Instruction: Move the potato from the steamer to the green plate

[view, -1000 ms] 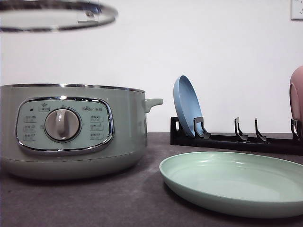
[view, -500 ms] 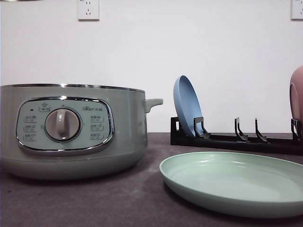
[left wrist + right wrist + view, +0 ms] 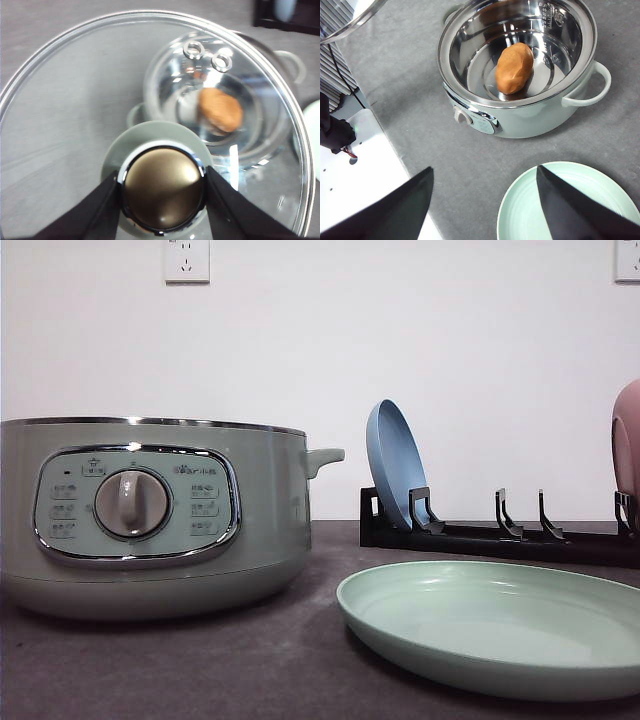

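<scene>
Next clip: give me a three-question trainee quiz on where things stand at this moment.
1. True or false: the potato already lies on the green plate.
2. What is the left tool shut on?
A. the lid knob
B. the steamer's side handle
C. the blue plate
3. Fill in: the right tool hangs with its fingers ____ above the table, holding nothing.

Key
1. False; it sits inside the steamer's metal bowl.
2. A; the fingers flank the knob of the lifted glass lid.
3. open
</scene>
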Available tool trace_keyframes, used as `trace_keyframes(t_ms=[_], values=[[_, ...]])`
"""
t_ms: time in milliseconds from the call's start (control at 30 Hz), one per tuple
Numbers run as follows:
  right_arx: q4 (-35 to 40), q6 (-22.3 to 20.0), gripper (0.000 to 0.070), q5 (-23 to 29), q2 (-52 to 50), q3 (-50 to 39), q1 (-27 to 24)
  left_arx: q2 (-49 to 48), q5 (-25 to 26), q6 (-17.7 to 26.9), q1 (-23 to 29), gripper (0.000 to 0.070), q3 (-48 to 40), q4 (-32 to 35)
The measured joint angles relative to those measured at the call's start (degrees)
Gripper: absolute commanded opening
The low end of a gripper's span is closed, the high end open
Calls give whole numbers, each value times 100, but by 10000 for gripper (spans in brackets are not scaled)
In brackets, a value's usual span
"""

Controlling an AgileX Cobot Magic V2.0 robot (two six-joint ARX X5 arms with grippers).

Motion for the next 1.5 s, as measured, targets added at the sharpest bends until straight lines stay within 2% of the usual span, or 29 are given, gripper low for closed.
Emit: trace_keyframes(t_ms=[333,567,667,1100,1267,1400,1500], values=[[143,52,409,-4,45,0,0,0,-99,-107,1,3,0,-2],[401,214,409,-28,685,172,0,0,-415,-110,2,3,0,-5],[353,214,409,-28,1118,556,0,0,-522,-109,6,3,0,-7],[-321,7,412,-28,3335,3212,-20,-184,-568,-109,6,3,0,-11],[-351,-61,437,-28,3993,3759,-20,-250,-568,-109,6,3,0,-11],[-343,-109,491,-28,4406,3978,-20,-282,-568,-112,6,3,0,-11],[-319,-109,492,-22,4665,3998,-7,-312,-568,-112,6,3,0,-11]])
